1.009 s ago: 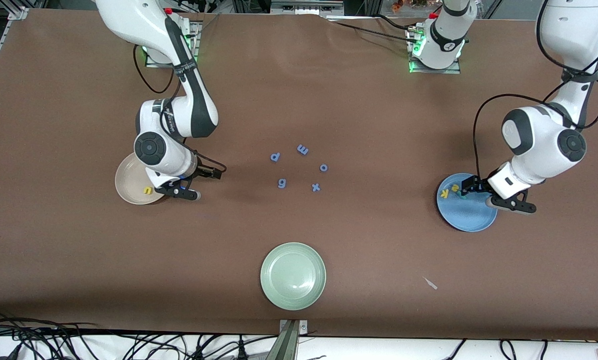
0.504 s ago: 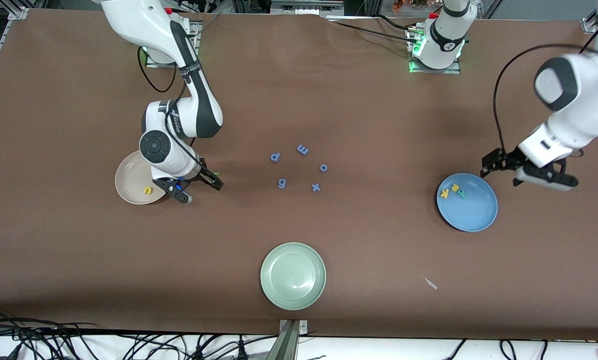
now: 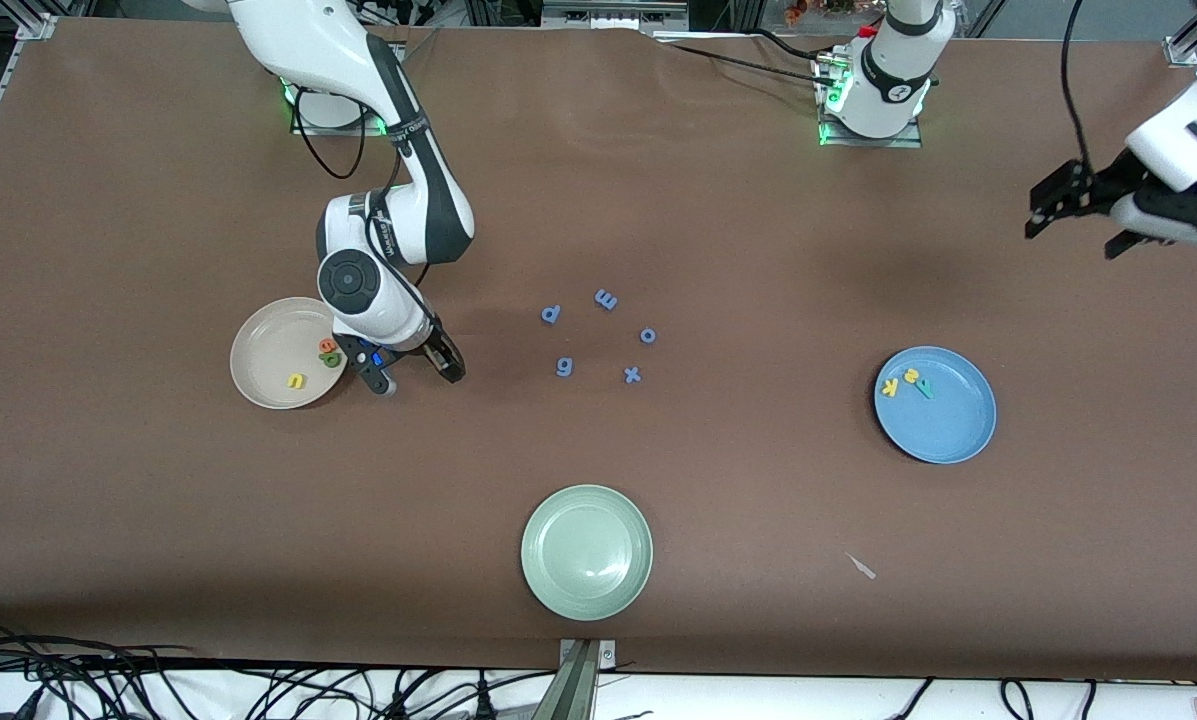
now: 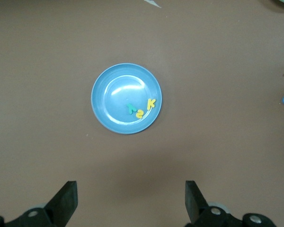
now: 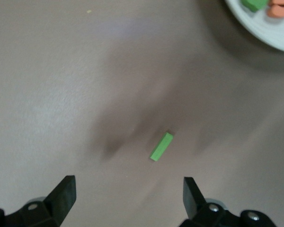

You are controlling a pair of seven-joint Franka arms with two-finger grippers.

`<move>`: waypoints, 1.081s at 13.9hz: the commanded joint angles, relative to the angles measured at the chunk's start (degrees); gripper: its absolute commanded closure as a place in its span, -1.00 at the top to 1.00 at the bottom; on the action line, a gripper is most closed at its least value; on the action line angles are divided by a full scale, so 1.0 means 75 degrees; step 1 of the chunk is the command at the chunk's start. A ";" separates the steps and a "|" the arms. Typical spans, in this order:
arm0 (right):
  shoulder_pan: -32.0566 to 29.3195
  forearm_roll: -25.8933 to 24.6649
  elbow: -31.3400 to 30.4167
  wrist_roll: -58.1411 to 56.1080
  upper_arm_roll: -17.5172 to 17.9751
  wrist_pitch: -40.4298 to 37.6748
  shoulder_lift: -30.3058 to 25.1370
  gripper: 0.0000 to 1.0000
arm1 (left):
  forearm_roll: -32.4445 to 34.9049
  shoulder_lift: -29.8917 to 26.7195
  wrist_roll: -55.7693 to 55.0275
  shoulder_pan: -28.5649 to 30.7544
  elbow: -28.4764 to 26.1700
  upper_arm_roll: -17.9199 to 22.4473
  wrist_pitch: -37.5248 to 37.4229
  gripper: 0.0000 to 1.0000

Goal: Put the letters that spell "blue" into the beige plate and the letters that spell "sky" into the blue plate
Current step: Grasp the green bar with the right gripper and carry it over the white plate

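1. While my right claw (image 3: 413, 368) hung with fingers spread wide and empty just beside the round cream-beige plate (image 3: 258, 375), a thin green foam bar l (image 5: 161, 146) lay on the brown tabletop (image 3: 718, 480) beneath it.
2. That plate held a yellow foam u (image 3: 297, 381), an orange foam e (image 3: 327, 345) and a green foam b (image 3: 332, 359).
3. My left claw (image 3: 1078, 215) was released too, high over the tabletop at the left arm's end.
4. The round bright blue plate (image 3: 948, 430) carried a yellow foam k (image 3: 890, 388), a yellow foam s (image 3: 911, 376) and a teal foam y (image 3: 924, 387).
5. Five blue-violet foam letters (image 3: 598, 335) sat mid-table, farther from the front camera than the pale green plate (image 3: 586, 551).
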 commanded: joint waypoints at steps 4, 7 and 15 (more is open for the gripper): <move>0.0047 0.0129 -0.0474 0.1553 -0.0084 0.0625 -0.0304 1.00 | 0.0441 0.0596 -0.2134 -0.0343 0.1338 -0.0520 -0.1237 1.00; 0.0059 0.0129 -0.1106 0.1553 -0.0096 0.1163 -0.0480 1.00 | 0.0417 0.1158 -0.2183 -0.0331 0.1994 -0.0474 -0.1576 1.00; 0.0164 0.0153 -0.1518 0.1564 -0.0038 0.1925 -0.0270 0.90 | 0.0324 0.1758 -0.2722 -0.0296 0.2465 -0.0403 -0.1953 1.00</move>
